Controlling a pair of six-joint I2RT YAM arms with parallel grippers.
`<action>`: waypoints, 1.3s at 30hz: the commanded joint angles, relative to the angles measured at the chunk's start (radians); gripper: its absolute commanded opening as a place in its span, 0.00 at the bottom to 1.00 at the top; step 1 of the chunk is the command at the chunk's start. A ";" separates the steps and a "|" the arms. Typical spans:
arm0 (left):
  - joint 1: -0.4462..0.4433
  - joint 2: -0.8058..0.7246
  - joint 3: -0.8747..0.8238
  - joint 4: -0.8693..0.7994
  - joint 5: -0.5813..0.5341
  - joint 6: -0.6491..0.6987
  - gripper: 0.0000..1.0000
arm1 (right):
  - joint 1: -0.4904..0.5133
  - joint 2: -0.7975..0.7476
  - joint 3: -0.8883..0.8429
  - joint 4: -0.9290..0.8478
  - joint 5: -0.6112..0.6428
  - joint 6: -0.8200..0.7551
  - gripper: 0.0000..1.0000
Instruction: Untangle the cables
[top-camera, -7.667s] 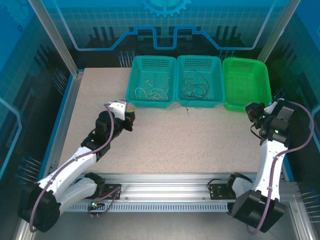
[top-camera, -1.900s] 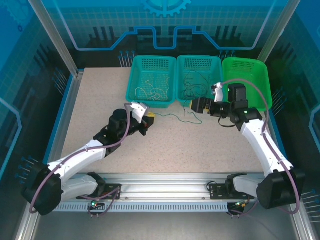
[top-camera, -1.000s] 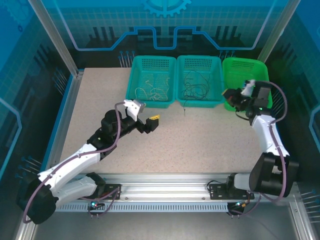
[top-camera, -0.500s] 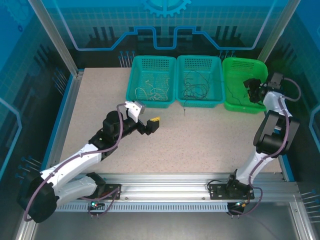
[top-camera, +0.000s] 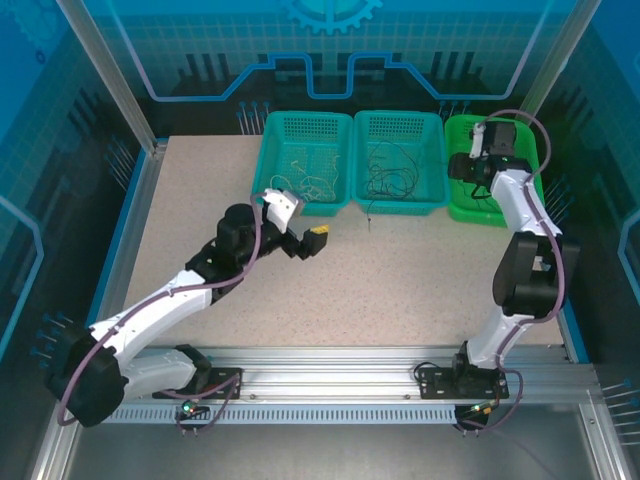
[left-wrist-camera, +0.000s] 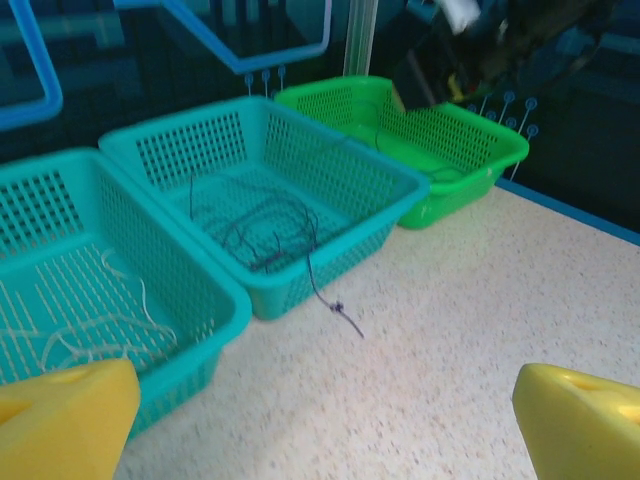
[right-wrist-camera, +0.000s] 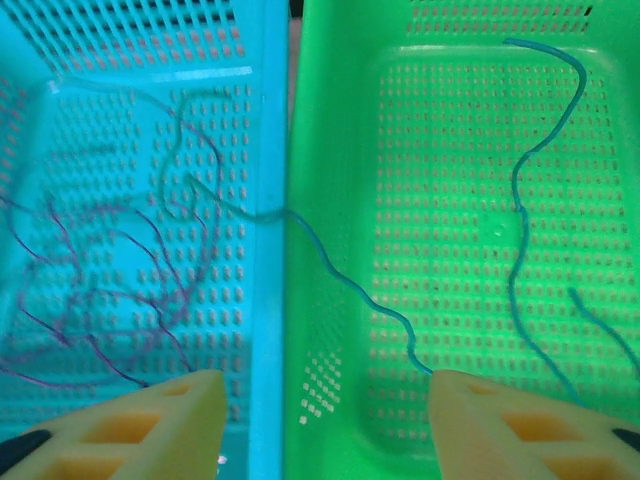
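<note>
Right hand is shifting left versus half a second ago, now hovering over the rim shared by the green basket and the middle teal basket. Left hand is edging nearer the baskets. Both hands are standing with fingers apart, gripping nothing.

Purple cables are lying in a loose tangle in the middle teal basket, with no single long axis. One dark strand is hanging over that basket's near wall, its end pointing out onto the surface toward the arms.

Green cable is running diagonally from the teal basket across the shared rim into the green basket, ending just beside the right fingertip. Second green cable is lying lengthwise on the green basket's floor, far wall to near. Whitish cables are sitting in the left teal basket.
</note>
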 joint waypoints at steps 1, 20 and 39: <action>-0.005 0.012 0.045 -0.039 0.027 0.050 0.97 | -0.008 0.108 0.100 -0.108 0.121 -0.159 0.58; -0.003 0.002 0.087 -0.096 -0.009 0.065 0.97 | 0.017 0.461 0.461 -0.290 0.193 -0.223 0.53; -0.002 0.045 0.129 -0.092 0.013 0.052 0.97 | -0.027 0.395 0.378 -0.316 0.037 -0.301 0.50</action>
